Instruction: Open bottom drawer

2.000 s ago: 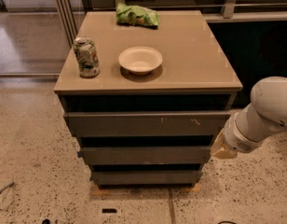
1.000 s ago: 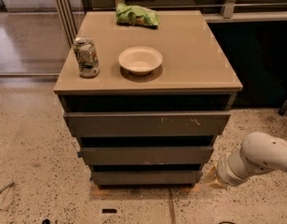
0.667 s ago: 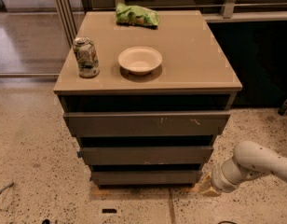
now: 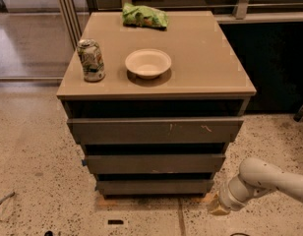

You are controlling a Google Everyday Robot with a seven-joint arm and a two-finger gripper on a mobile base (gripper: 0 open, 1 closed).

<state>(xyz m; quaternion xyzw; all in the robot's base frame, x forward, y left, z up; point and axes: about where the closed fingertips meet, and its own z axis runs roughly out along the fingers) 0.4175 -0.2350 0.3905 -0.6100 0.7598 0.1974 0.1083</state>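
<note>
Gripper, a tan tip on a white arm, hung low near the speckled floor at the lower right of the view; whether it was spread or closed up could not be made out. Bottom drawer, the lowest of three handleless grey-brown fronts, appeared closed, its long flat panel running side to side and facing the camera. It lay to the gripper's left as seen and slightly higher, its right end near the gripper but apart from it. Reaching it would probably mean moving leftward to the dark gap above the panel, then pulling toward the camera
</note>
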